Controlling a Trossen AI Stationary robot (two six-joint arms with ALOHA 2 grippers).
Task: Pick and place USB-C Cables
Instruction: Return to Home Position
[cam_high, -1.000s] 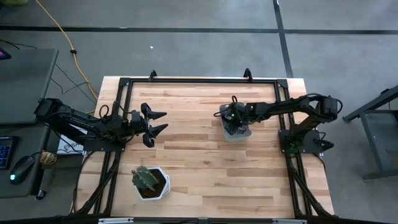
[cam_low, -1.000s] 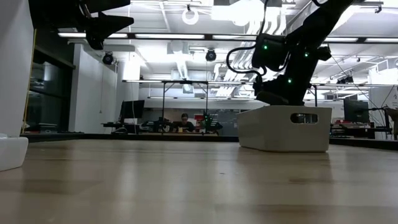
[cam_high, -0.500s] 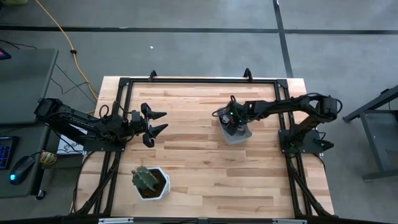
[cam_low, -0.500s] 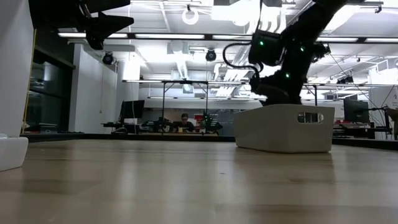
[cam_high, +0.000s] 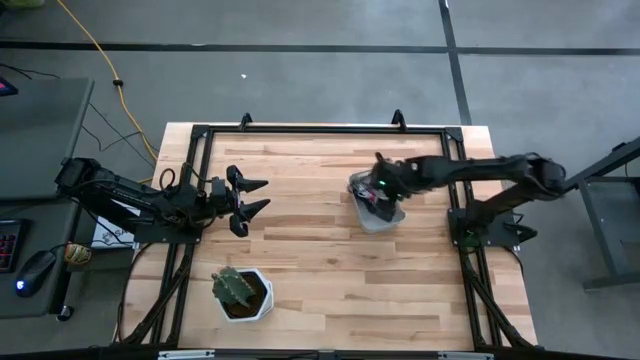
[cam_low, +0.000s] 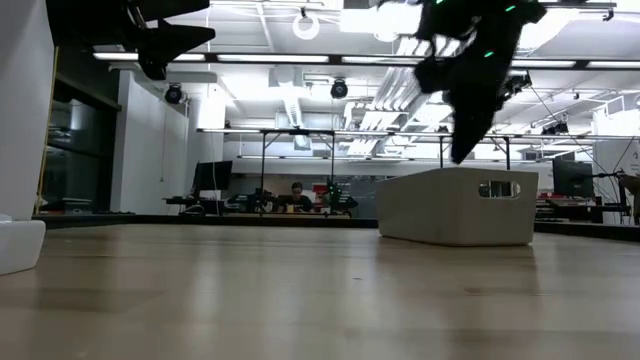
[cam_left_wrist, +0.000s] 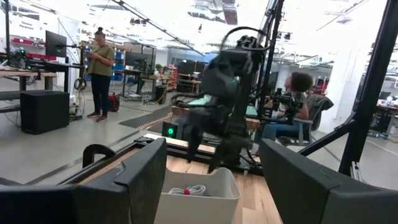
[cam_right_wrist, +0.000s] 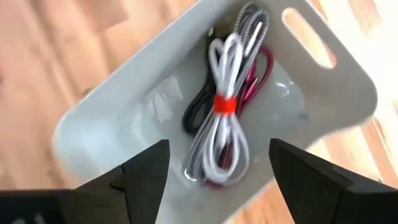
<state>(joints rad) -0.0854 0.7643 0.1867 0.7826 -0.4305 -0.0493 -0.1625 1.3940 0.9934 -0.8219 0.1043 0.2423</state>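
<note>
A pale tray stands on the wooden table right of the middle. Inside it, in one pile, lie the USB-C cables: a white bundle with a red tie on top, with black, dark red and grey braided bundles under it. My right gripper hangs open above the tray, with nothing between its fingers. At the table's left my left gripper stays raised and open, also with nothing between its fingers. In the left wrist view the white bundle shows inside the tray.
A white pot with a green plant stands near the front left. A black frame runs along the table's edges. Bare wood lies between the two arms. People show in the room beyond the table.
My right gripper has risen out of the tray and now hangs clear above its rim. The cables stay in the tray.
</note>
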